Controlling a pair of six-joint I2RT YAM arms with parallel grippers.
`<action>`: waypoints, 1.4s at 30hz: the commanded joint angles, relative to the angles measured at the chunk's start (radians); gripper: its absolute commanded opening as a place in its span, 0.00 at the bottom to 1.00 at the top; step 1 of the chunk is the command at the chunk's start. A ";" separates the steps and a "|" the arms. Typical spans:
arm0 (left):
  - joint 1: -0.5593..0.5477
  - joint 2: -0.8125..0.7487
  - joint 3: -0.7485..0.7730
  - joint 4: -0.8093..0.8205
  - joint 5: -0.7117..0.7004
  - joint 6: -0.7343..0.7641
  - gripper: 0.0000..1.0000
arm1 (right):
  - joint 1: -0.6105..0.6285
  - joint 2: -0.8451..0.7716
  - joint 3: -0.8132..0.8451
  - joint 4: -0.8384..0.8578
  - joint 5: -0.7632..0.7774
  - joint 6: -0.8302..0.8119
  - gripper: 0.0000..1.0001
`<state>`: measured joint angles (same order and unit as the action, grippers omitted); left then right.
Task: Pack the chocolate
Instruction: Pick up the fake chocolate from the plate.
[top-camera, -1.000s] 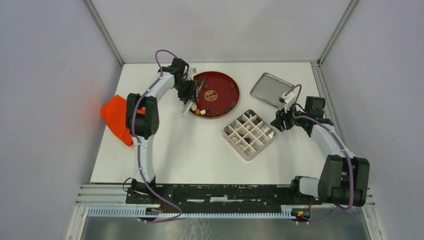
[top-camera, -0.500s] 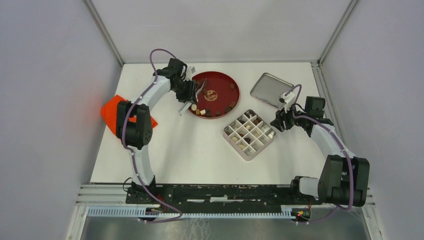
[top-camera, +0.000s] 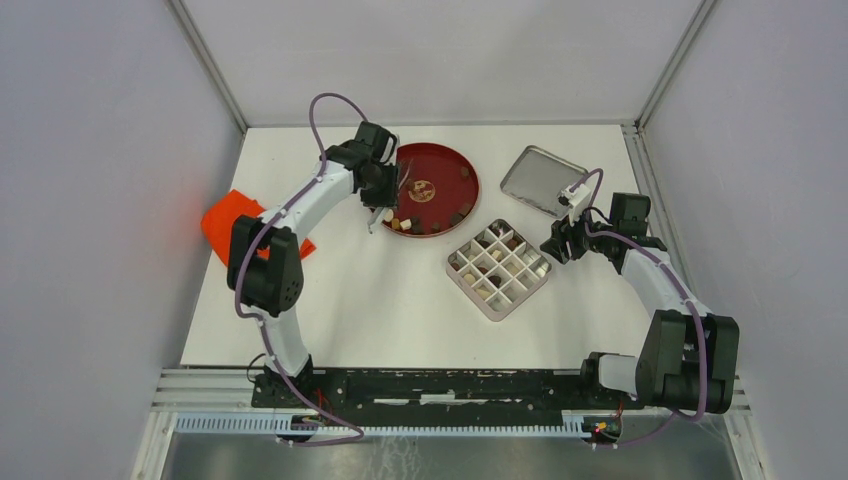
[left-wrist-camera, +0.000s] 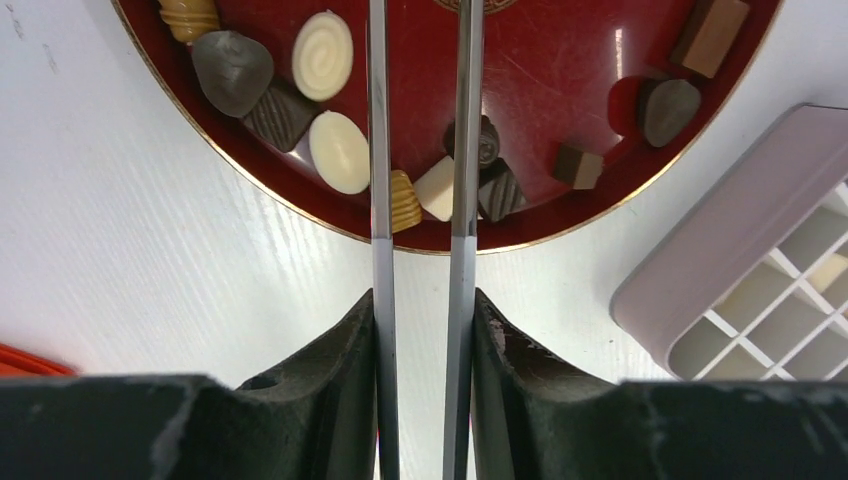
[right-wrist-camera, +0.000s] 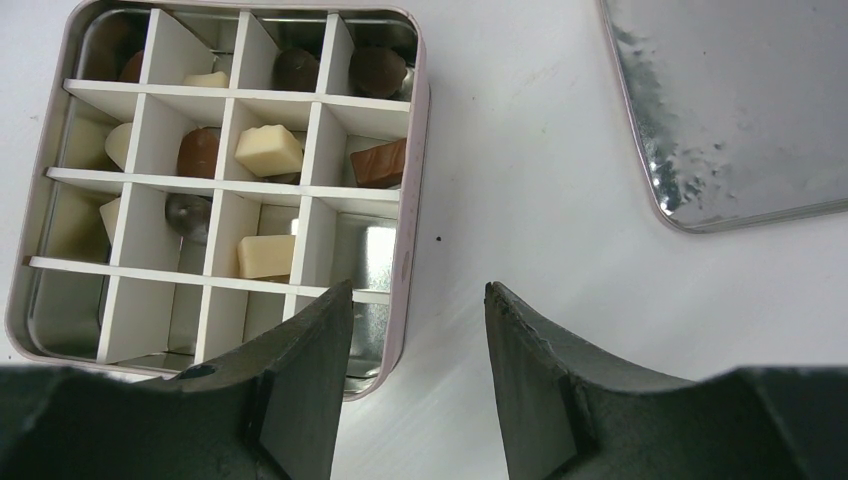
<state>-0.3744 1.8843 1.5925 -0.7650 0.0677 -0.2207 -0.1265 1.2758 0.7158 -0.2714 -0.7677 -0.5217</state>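
Between the fingers of the left tool (left-wrist-camera: 421, 300), which is closed upon them, metal tweezers (left-wrist-camera: 379, 150) are gripped. Their two blades are held parallel and slightly apart over the near rim of the red plate (left-wrist-camera: 560, 60), and the tips are cut off by the edge of the wrist view. Chocolate (left-wrist-camera: 338, 152) is recorded in two places: loose dark, brown and cream pieces clustered on the plate's near side, and others set singly in cells of the partitioned tin (right-wrist-camera: 415, 200) on the white surface (top-camera: 380, 300). Right tool (right-wrist-camera: 418, 330): jaws parted, nothing held, poised just beside the tin's corner. Tin lid (right-wrist-camera: 740, 100): laid apart, beyond the tin. Orange cloth (top-camera: 215, 220): at the surface's left edge.
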 joint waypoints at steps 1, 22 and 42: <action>-0.016 -0.070 -0.040 0.077 -0.059 -0.137 0.38 | -0.003 -0.022 0.037 0.005 -0.030 -0.015 0.57; -0.051 -0.033 -0.055 0.102 -0.040 -0.225 0.42 | -0.004 -0.037 0.043 -0.009 -0.038 -0.032 0.58; -0.066 0.036 -0.027 0.065 -0.134 -0.192 0.43 | -0.004 -0.041 0.047 -0.022 -0.044 -0.049 0.58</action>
<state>-0.4282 1.9121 1.5318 -0.7094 -0.0307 -0.4221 -0.1265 1.2594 0.7227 -0.3016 -0.7860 -0.5518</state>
